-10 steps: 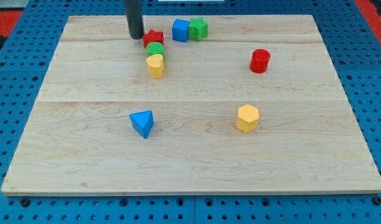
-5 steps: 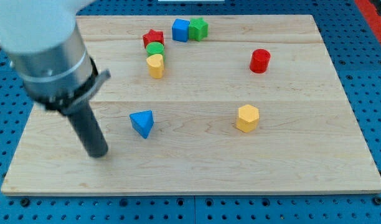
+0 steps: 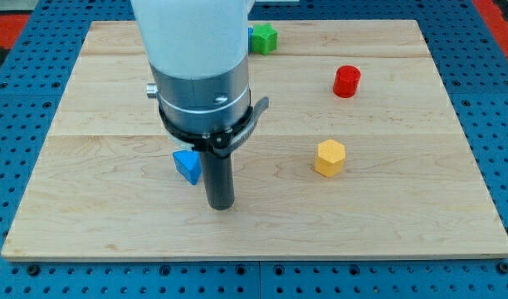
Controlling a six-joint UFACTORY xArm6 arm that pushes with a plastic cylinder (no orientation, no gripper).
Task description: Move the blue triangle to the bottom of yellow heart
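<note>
The blue triangle point(image 3: 187, 165) lies on the wooden board left of centre, partly covered by my arm. My tip point(image 3: 220, 205) rests on the board just to the triangle's lower right, close beside it; I cannot tell if they touch. The yellow heart is hidden behind the arm's white and grey body point(image 3: 196, 66), which fills the view's upper middle.
A green block point(image 3: 264, 38) shows at the view's top beside the arm. A red cylinder point(image 3: 347, 80) stands at the upper right. A yellow hexagon point(image 3: 329, 157) sits right of centre. The red star, green round block and blue cube are hidden by the arm.
My tip swept from the view's top down to the triangle's lower left, then right to its lower right. The arm now covers the top cluster. The blocks have not visibly moved.
</note>
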